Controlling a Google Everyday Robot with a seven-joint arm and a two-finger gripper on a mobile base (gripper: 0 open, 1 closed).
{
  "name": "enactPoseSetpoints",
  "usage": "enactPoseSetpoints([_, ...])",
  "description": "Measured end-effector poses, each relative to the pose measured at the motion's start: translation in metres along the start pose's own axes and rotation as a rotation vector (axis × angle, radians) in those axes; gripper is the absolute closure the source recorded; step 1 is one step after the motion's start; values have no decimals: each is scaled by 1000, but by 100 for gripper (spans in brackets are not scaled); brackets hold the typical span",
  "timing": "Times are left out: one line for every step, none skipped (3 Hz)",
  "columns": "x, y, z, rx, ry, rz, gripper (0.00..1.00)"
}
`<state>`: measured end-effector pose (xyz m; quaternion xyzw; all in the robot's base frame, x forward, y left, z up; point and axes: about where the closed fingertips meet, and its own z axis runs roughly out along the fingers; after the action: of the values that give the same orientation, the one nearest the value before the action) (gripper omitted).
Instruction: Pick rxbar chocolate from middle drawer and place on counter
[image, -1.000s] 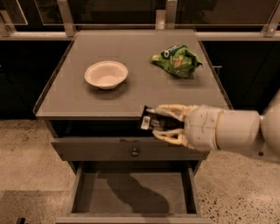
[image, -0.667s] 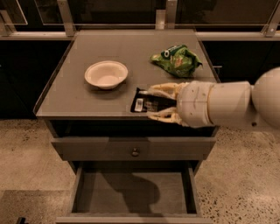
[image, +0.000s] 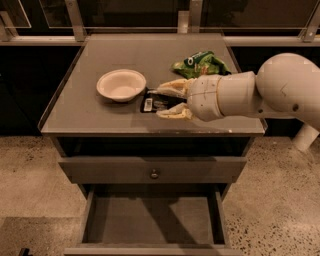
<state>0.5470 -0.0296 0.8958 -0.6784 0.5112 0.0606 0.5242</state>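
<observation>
Landmark: the bowl (image: 121, 84); every place below is given from it.

Bar: the rxbar (image: 156, 102) lies just right of the bowl, near its rim but not clearly touching, over the counter (image: 80, 107). I cannot tell whether it already rests flat on the top or hangs a little above it.

Bar's axis: its long side runs left to right, the white label end toward the bowl, the dark end reaching back into my fingers.

Bar from my gripper: it sticks out to the left of my gripper (image: 172, 102), straight ahead of the fingertips (so backing away means drawing off to the right, away from the bowl).

Grip: my two fingers (image: 172, 89) stand one on the far side of the wrapper and one on the near side, closed on its right end.

Arm pose: my forearm comes in from the right, roughly level and low over the counter, wrist pointing left at the bowl. It passes in front of the green bag (image: 200, 63), which sits right of the bowl and farther back.

Drawer: the middle drawer (image: 152, 222) stands pulled open well below the bowl, its floor bare.

Judgement: the carry looks done; what remains is to part the fingers and leave the bar beside the bowl without nudging it.
</observation>
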Motion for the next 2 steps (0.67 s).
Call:
enactPoseSetpoints([19,-5,21,-18,-40,36,100])
enactPoseSetpoints([20,-5,24,-19,-45,39,81])
